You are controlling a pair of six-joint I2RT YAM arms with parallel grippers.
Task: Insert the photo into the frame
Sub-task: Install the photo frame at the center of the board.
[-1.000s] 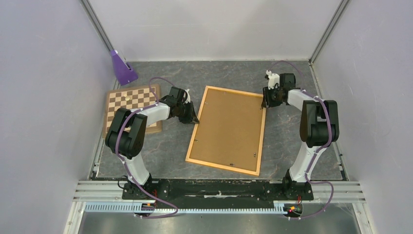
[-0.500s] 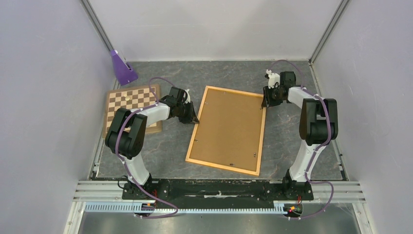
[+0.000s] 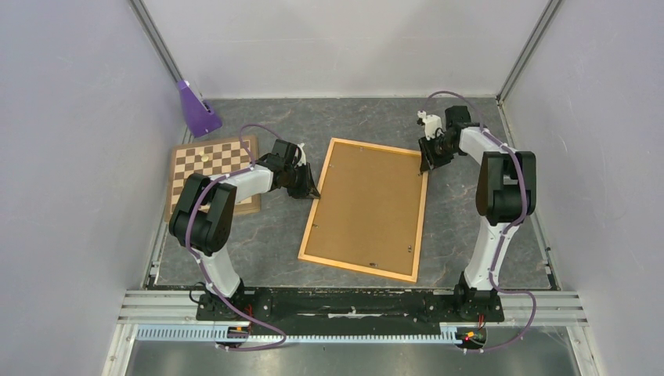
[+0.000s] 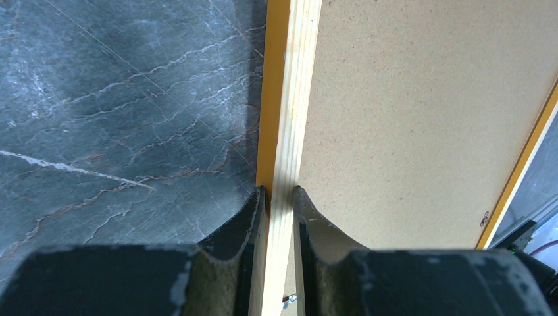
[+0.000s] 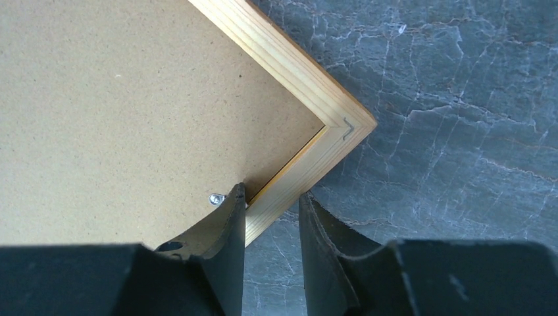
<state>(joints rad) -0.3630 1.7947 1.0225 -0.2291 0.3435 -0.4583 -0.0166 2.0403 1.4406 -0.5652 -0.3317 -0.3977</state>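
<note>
Since a second ago only the right arm has shifted: its wrist has swung a little farther from the base and leftward, and the right gripper [image 3: 428, 163] now meets the frame [image 3: 364, 207] at a different angle. Frame and left arm lie as before.

Back up on the table [image 3: 470, 204], the frame shows only brown fibreboard, so its front face is hidden. In the top view both sets of fingers are too small to read. The wrist views cut the frame off, each showing just a stretch of rail.

Its left long rail [image 4: 293, 99] runs between the fingers of the left gripper [image 4: 276, 194], which pinch it from both sides about midway along.

At the far right corner [image 5: 342, 125], the right gripper [image 5: 271, 197] straddles the rail diagonally, slightly spread. One finger [image 5: 230, 217] rests over the fibreboard beside a small metal clip [image 5: 216, 197]; the other stands outside the rail with a sliver of table between.

A chessboard [image 3: 207, 168] lies left of the frame, apart from it.
</note>
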